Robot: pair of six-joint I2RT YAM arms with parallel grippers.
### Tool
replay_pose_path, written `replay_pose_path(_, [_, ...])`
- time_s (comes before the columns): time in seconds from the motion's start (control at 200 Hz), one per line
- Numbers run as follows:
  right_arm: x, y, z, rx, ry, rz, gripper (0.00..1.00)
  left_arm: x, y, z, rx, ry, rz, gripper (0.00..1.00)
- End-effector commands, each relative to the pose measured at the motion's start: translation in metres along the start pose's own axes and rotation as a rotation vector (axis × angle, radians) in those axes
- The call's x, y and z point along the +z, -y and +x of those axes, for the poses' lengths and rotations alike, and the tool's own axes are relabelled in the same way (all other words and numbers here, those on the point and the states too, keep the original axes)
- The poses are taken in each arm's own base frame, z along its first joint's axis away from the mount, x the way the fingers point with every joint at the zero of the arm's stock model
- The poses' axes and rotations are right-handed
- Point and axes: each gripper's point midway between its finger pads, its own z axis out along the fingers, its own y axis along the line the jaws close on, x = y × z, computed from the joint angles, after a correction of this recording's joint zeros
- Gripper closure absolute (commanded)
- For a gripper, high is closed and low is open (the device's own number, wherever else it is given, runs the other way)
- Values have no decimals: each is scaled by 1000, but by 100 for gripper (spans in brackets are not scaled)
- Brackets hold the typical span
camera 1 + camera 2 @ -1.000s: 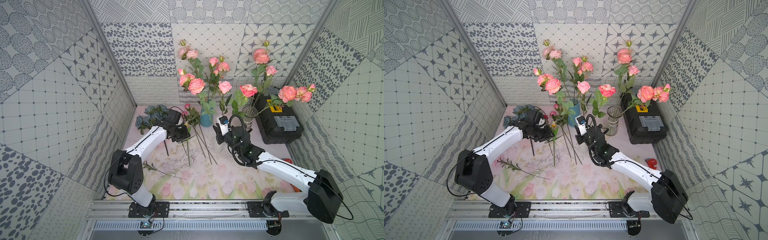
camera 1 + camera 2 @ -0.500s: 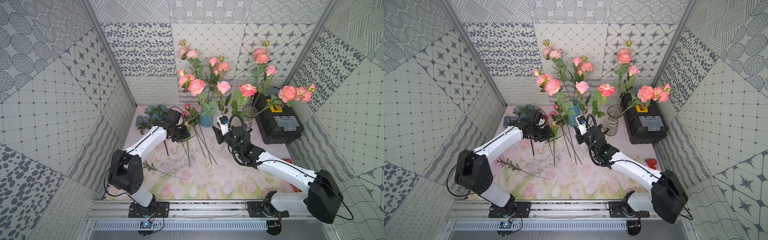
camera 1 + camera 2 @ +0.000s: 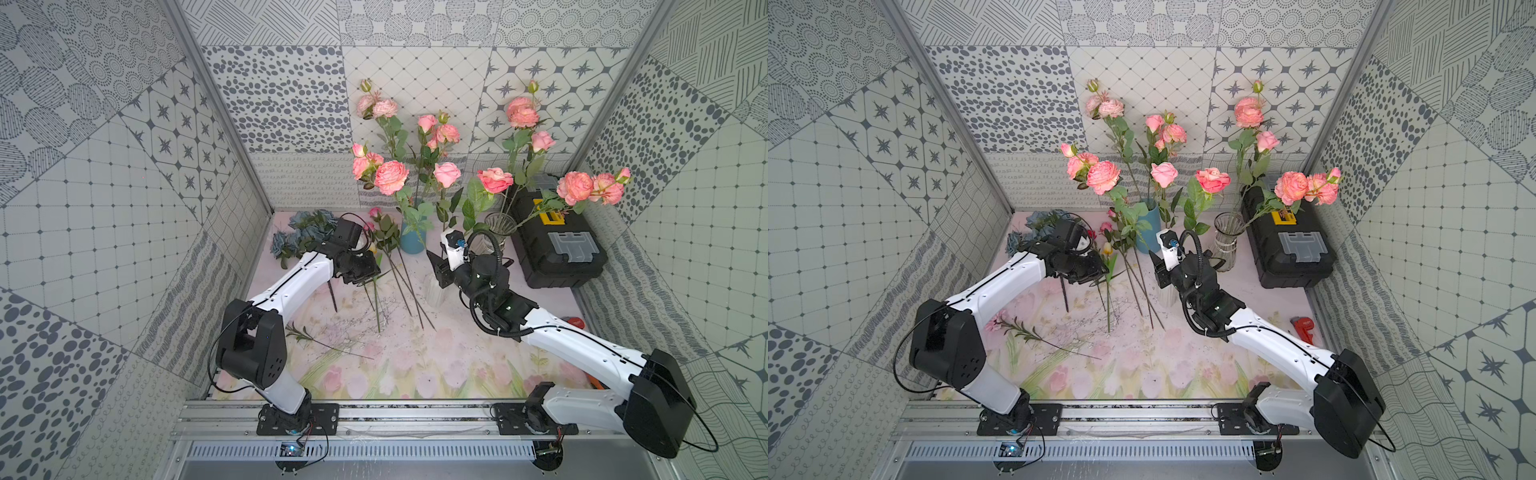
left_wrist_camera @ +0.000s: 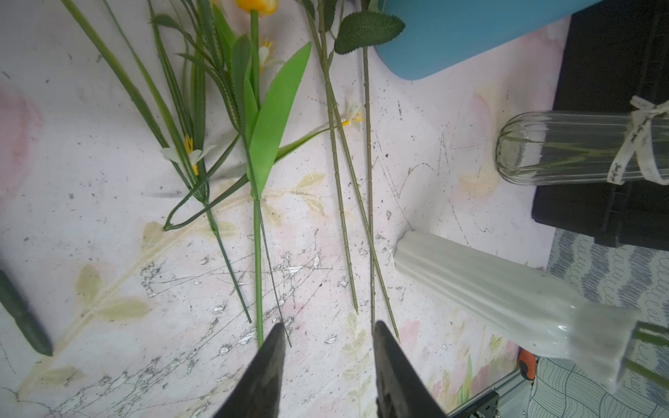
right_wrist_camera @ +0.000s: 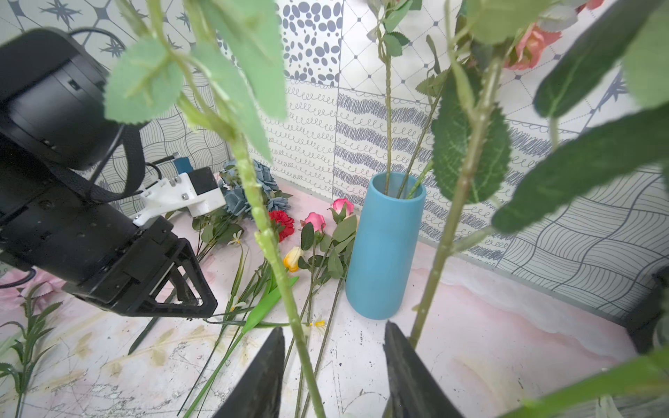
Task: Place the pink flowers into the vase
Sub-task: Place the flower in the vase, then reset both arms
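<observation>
Pink flowers [image 3: 390, 176] stand on long green stems in three vases: a blue vase [image 3: 411, 241], a clear glass vase [image 3: 498, 226] and a white ribbed vase [image 3: 434, 291]. My right gripper [image 3: 436, 270] hangs just above the white vase, open. In the right wrist view a rose stem [image 5: 289, 300] rises between its spread jaws [image 5: 333, 329], close to one finger and gripped by neither. More small pink roses [image 5: 315, 220] lie on the mat beside the blue vase [image 5: 383, 249]. My left gripper [image 4: 327, 325] is open and empty, low over the loose stems [image 4: 347, 188].
A black toolbox [image 3: 557, 249] fills the back right corner behind the glass vase. Blue-grey flowers [image 3: 307, 226] lie at the back left, with a red bloom [image 5: 282, 219] and a yellow tulip [image 5: 293, 258] among the stems. A red tool [image 3: 1304, 324] lies at the right edge.
The right gripper's jaws have spread apart and let go of the rose stem, which stays upright. The left arm has not moved.
</observation>
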Motion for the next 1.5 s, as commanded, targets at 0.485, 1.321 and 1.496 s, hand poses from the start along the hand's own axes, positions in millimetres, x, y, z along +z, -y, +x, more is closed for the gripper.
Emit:
replay_pose_path(0.485, [-46, 10, -25, 66, -15, 78, 51, -28, 3, -12, 41, 127, -19, 59])
replay_pose_path(1.321, [-110, 89, 72, 291, -273, 609, 47, -89, -39, -34, -17, 451, -233, 56])
replay_pose_path(1.496, [-123, 111, 84, 325, -317, 728, 38, -107, -81, -23, -99, 512, -421, 52])
